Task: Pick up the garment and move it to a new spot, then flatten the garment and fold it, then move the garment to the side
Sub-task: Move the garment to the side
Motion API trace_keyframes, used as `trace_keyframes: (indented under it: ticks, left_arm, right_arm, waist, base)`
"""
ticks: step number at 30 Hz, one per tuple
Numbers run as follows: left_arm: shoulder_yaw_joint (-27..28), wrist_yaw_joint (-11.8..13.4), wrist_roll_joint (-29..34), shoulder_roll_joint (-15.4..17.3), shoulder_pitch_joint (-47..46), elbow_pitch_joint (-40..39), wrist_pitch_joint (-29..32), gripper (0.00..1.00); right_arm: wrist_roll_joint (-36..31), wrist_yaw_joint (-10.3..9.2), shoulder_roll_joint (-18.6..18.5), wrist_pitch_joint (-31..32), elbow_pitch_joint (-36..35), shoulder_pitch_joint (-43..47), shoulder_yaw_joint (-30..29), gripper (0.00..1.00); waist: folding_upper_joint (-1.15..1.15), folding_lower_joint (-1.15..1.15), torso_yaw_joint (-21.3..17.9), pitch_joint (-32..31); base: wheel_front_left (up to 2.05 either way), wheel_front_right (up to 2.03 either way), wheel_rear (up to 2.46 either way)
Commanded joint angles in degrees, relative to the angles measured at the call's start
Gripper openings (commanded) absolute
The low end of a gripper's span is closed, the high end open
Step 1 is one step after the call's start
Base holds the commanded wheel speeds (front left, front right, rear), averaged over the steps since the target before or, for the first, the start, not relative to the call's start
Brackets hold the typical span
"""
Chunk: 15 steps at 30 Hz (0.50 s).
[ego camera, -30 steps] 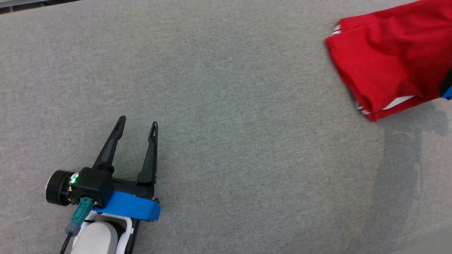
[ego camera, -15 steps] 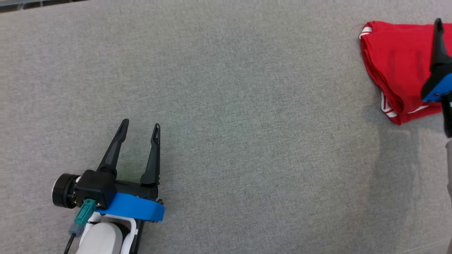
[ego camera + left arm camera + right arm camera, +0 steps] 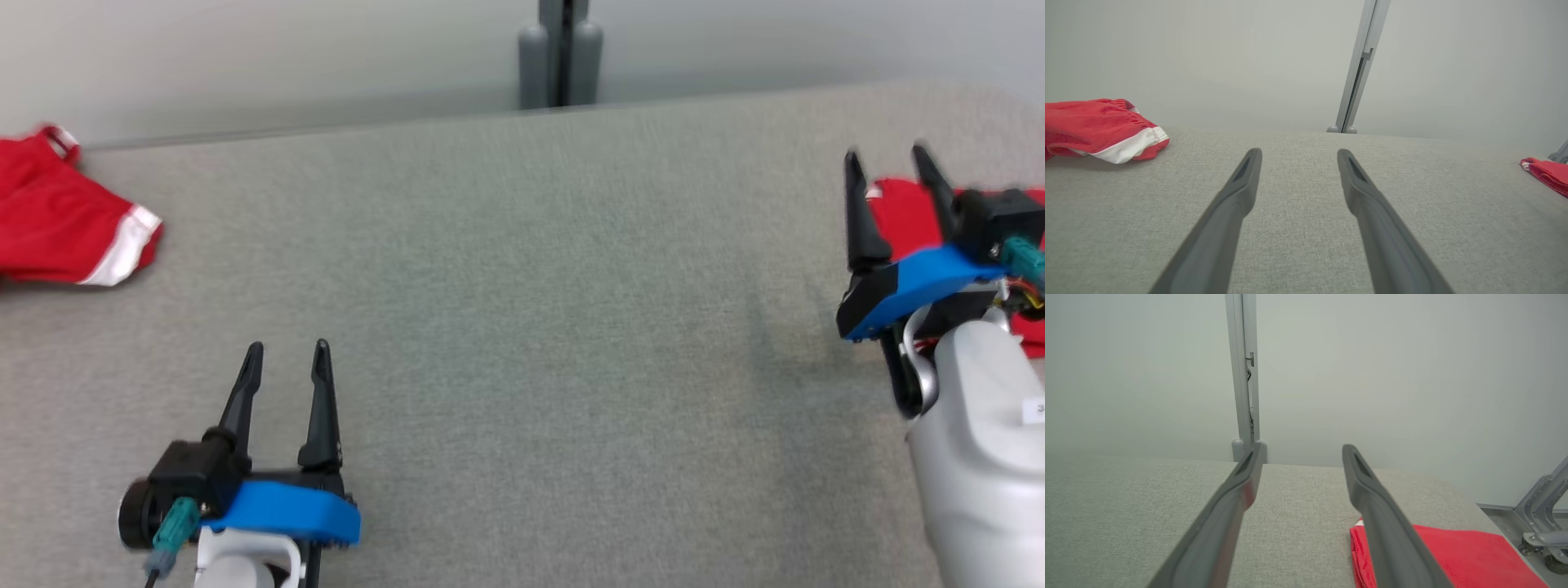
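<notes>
We look down from the head camera onto a grey, fabric-covered table (image 3: 522, 327). At the lower left of the frame our left gripper (image 3: 287, 349) sits over bare cloth. Its two dark fingers are spread apart and grip nothing.

At the right edge of the frame our right gripper (image 3: 887, 155) is spread just as wide, with nothing between its fingers. The red garment (image 3: 898, 204) lies folded on the table at the far right, partly hidden behind that gripper and its blue bracket (image 3: 922, 282). In the right wrist view the garment fills the lower right corner, passing beneath the right-hand finger. We cannot tell whether that finger touches it.

A second red piece of clothing (image 3: 65, 220), edged with a white band, lies at the upper left of the head view, well apart from both grippers. At top centre a grey post (image 3: 562, 57) stands behind the table against a pale wall (image 3: 245, 57).
</notes>
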Motion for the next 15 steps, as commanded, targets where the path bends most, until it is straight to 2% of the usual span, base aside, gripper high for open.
trace_keyframes:
  ticks: [1,5,10,15]
  left_arm:
    - [0.6,0.1,-0.4,-0.3,0.9,0.7,-0.5,1.0]
    - [1.7,0.4,-1.2,-1.1,3.7,2.2,-0.8,1.0]
    - [2.4,0.6,-1.6,-2.1,7.5,3.1,-0.9,1.0]
    - [3.2,0.2,-1.5,-2.8,10.5,3.4,-0.9,1.0]
  right_arm:
    - [-0.4,-0.01,0.7,-0.6,-0.9,2.6,-0.3,1.0]
    - [-0.3,-0.01,4.1,-1.7,-5.3,9.8,-1.0,1.0]
    - [-1.6,-0.01,5.8,-2.0,-11.0,19.7,0.1,1.0]
    - [4.5,-0.01,5.9,-2.1,-15.1,28.3,3.4,1.0]
  waist:
    - [0.0,0.02,0.3,-1.4]
    - [0.0,0.02,2.2,-4.7]
    - [0.0,0.02,4.4,-7.5]
    - [0.0,0.02,6.2,-9.4]
  base:
    - [0.0,0.0,0.0]
    - [0.0,0.0,0.0]
    - [0.0,0.0,0.0]
    - [0.0,0.0,0.0]
